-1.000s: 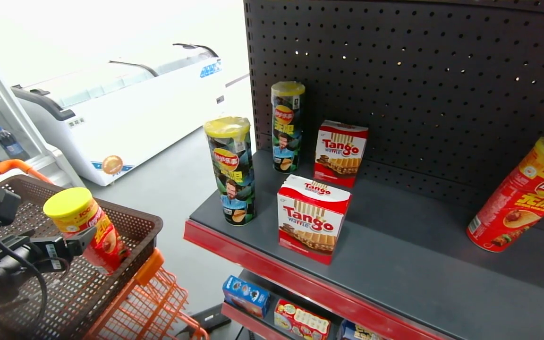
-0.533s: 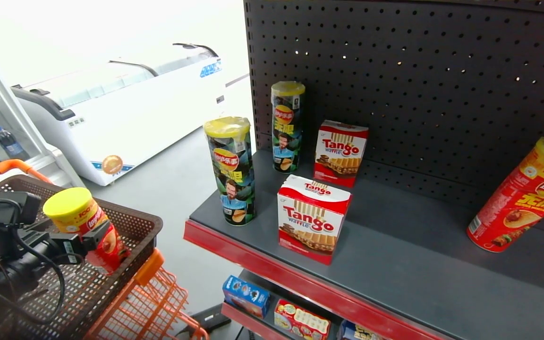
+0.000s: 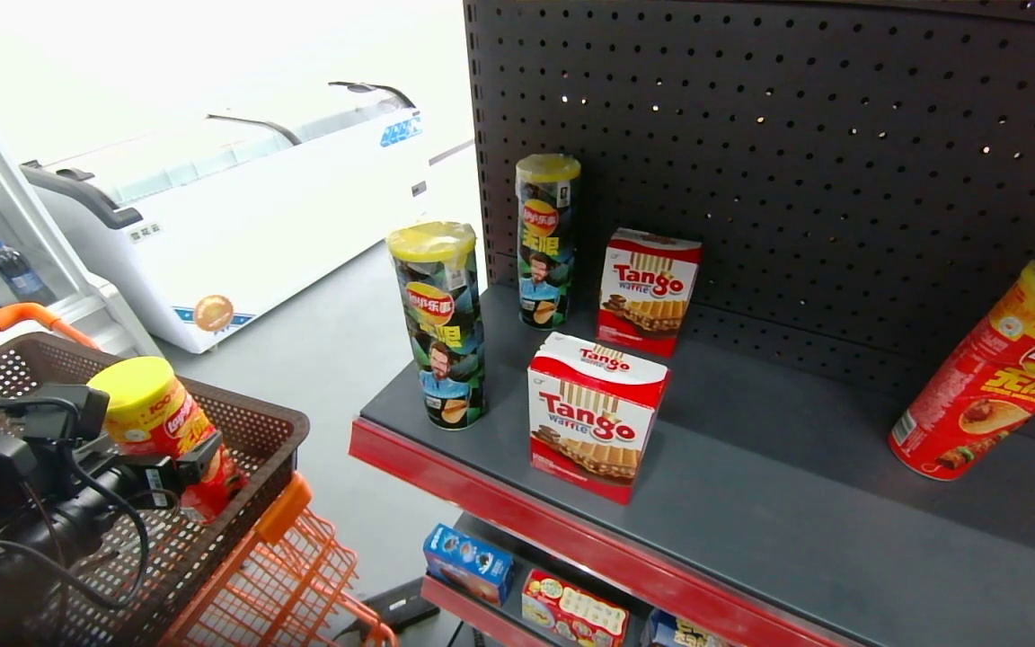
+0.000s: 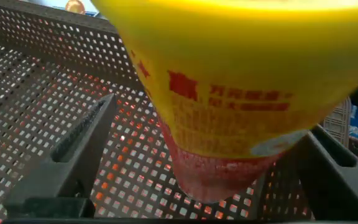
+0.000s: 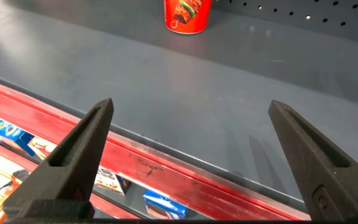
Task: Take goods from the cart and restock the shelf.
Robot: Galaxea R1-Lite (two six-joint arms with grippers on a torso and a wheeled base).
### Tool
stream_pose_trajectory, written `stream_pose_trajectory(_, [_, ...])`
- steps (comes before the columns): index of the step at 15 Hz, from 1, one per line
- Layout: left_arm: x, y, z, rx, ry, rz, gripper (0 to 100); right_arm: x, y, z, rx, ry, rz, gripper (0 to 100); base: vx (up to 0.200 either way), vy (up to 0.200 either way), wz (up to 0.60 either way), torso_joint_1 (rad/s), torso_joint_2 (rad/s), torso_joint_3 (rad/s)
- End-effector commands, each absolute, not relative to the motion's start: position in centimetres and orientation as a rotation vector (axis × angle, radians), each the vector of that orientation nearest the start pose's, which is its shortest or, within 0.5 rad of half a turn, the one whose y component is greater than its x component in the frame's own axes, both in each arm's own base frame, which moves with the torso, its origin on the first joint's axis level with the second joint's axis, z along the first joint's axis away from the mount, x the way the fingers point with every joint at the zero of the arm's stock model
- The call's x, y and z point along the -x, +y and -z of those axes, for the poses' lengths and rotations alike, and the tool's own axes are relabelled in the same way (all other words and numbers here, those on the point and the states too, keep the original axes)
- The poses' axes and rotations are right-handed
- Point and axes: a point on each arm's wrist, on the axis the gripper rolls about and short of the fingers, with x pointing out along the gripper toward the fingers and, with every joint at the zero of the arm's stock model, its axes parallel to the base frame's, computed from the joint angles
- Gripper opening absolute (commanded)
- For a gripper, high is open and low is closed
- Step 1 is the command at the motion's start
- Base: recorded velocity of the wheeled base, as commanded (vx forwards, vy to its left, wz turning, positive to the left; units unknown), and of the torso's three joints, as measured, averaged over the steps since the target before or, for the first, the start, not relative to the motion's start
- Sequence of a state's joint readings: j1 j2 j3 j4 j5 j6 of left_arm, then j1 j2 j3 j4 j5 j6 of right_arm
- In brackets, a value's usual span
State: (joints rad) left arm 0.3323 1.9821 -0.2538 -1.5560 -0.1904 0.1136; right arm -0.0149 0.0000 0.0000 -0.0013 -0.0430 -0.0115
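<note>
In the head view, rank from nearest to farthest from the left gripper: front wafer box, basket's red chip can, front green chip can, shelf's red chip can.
1. Basket's red chip can, inside the left gripper.
2. Front green chip can, shelf front, left end.
3. Front wafer box, right of it.
4. Shelf's red chip can, far right.

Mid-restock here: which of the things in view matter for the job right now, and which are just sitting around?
In the job:
- red chip can, standing in the cart basket
- left claw, open around it
- shelf

Just there:
- wafer boxes, dark chip cans and another red can, already shelved
- chest freezer
- right claw, open above the shelf edge
</note>
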Motion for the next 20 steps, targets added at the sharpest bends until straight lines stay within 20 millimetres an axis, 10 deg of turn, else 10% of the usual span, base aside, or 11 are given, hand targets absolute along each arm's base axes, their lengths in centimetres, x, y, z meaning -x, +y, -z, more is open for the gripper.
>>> stream_pose_trajectory(1, [-26.4,8.5,-6.5,-0.066,0.185,-0.126,100,2.3,-0.1,-7.6,0.012,-0.001,0.058,100,0.000,0.000,0.00,0.000,0.00,0.000])
stream_pose_trajectory(7, [-28.7,9.0,-6.9,-0.078,0.118,-0.121,100,2.3,-0.1,-7.6,0.012,-0.001,0.058,100,0.000,0.000,0.00,0.000,0.00,0.000])
stream_pose_trajectory(8, [-28.9,9.1,-7.1,-0.083,0.105,-0.119,0,2.3,-0.1,-7.6,0.012,-0.001,0.058,100,0.000,0.000,0.00,0.000,0.00,0.000])
stream_pose_trajectory(16, [-28.9,8.1,-8.1,-0.091,0.077,-0.094,0,2.3,-0.1,-7.6,0.012,-0.001,0.058,100,0.000,0.000,0.00,0.000,0.00,0.000])
stream_pose_trajectory(20, [-26.7,5.7,-12.8,-0.101,0.017,-0.030,0,2.3,-0.1,-7.6,0.012,-0.001,0.058,100,0.000,0.000,0.00,0.000,0.00,0.000])
